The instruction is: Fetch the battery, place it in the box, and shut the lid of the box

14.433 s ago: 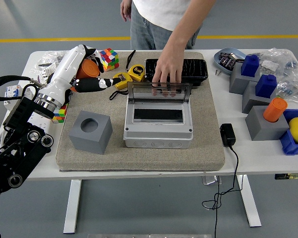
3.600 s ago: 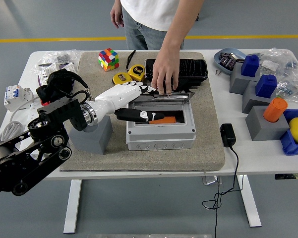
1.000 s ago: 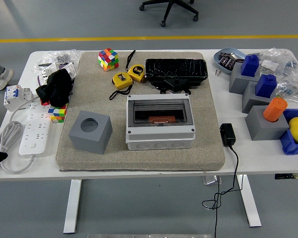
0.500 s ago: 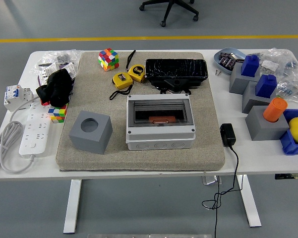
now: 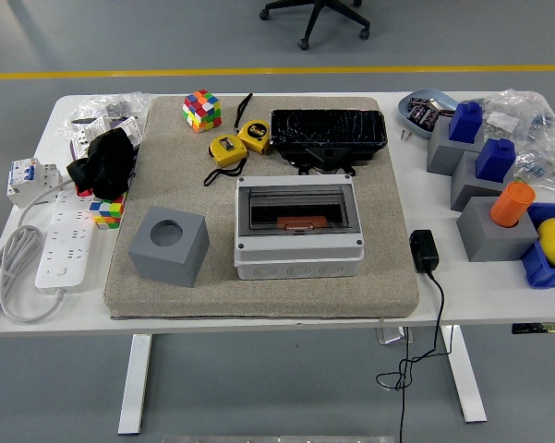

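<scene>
Arm withdrawn | box (image 5: pixel 298 228) lid closed | orange battery (image 5: pixel 298 221) inside

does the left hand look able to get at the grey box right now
Probably not as things stand: neither hand is in view. The grey box sits lid-closed with nothing over it, so only the arm's absence stands in the way.

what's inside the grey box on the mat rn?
Through the closed clear lid of the grey box, an orange battery lies near the front of the window. The rest of the interior is hidden by the housing.
</scene>
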`<act>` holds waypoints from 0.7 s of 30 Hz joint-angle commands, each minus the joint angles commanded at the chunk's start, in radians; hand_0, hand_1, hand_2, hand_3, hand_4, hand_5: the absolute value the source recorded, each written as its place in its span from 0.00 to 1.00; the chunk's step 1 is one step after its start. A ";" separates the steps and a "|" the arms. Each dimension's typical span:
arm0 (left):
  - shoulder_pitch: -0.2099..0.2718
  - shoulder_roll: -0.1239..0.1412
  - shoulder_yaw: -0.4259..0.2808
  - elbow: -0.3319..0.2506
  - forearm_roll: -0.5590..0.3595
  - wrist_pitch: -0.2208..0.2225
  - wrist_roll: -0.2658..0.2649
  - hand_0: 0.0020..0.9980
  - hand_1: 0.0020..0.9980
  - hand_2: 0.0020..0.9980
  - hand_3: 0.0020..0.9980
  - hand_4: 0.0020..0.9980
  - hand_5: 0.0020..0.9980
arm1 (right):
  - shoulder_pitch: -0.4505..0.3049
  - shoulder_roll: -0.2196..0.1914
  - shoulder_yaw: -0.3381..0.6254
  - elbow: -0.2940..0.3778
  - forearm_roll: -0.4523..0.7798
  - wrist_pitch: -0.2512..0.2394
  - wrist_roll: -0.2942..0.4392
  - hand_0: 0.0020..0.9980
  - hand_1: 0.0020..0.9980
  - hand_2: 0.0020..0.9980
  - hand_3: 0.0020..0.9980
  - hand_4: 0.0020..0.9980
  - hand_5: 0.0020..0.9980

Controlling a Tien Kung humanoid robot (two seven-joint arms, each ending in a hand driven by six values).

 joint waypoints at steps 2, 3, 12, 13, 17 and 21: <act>-0.002 -0.002 0.003 -0.001 -0.001 0.004 0.001 1.00 0.96 0.84 0.77 1.00 1.00 | 0.002 0.000 -0.006 0.001 0.006 0.004 -0.002 1.00 0.96 0.93 0.98 1.00 1.00; -0.003 -0.002 0.004 -0.002 0.001 0.006 0.002 1.00 0.96 0.84 0.77 1.00 1.00 | 0.003 0.000 -0.008 0.001 0.008 0.006 -0.003 1.00 0.96 0.93 0.98 1.00 1.00; -0.003 0.003 0.009 -0.001 -0.001 0.014 0.001 1.00 0.95 0.84 0.77 1.00 1.00 | 0.002 -0.004 -0.019 0.000 0.013 0.013 -0.007 1.00 0.96 0.92 0.97 1.00 1.00; -0.002 0.003 0.010 -0.001 -0.002 0.016 0.000 0.99 0.94 0.84 0.77 1.00 1.00 | 0.000 -0.006 -0.019 0.000 0.014 0.014 -0.008 1.00 0.96 0.92 0.97 1.00 1.00; 0.004 0.004 0.011 -0.004 -0.001 0.021 -0.003 0.99 0.94 0.84 0.77 1.00 1.00 | -0.005 -0.008 -0.019 0.001 0.013 0.020 -0.010 1.00 0.96 0.92 0.97 1.00 1.00; 0.003 0.003 0.010 -0.005 0.005 0.027 -0.006 0.99 0.93 0.84 0.77 1.00 1.00 | -0.002 -0.007 -0.018 0.001 0.011 0.029 -0.015 1.00 0.96 0.92 0.96 1.00 1.00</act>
